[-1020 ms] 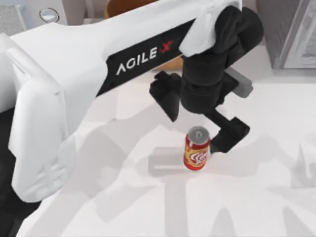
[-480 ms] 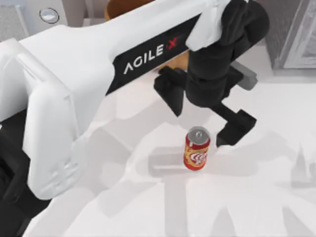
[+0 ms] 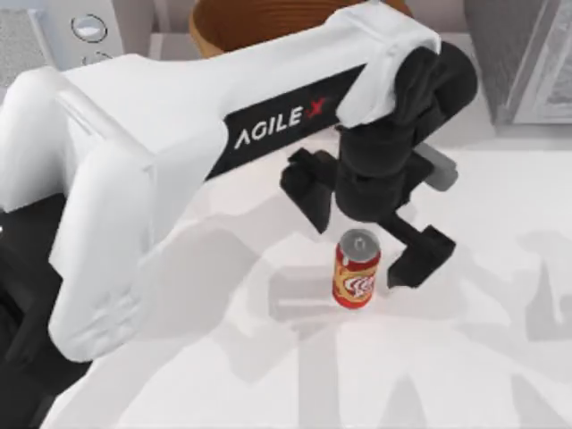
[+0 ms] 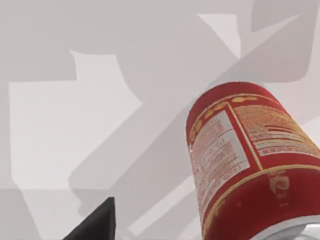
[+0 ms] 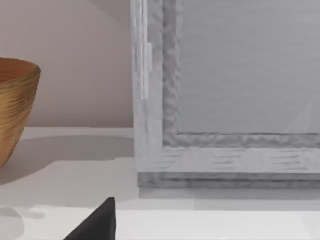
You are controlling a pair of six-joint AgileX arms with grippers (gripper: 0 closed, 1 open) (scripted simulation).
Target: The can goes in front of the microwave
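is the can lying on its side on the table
No, in the top view the can stands upright on the table, silver top up, between the open fingers of the left gripper.

"AGILE X" is read in white letters, with a red X, on a black panel along the white left arm (image 3: 206, 125), well up and to the left of the can (image 3: 357, 270). A white script logo and fine printed panels are borne by the can, but cannot be read.

White table (image 3: 500, 375), grey angular shadows across it; plain beige-pink wall (image 5: 75, 55) behind, beyond fingertip.
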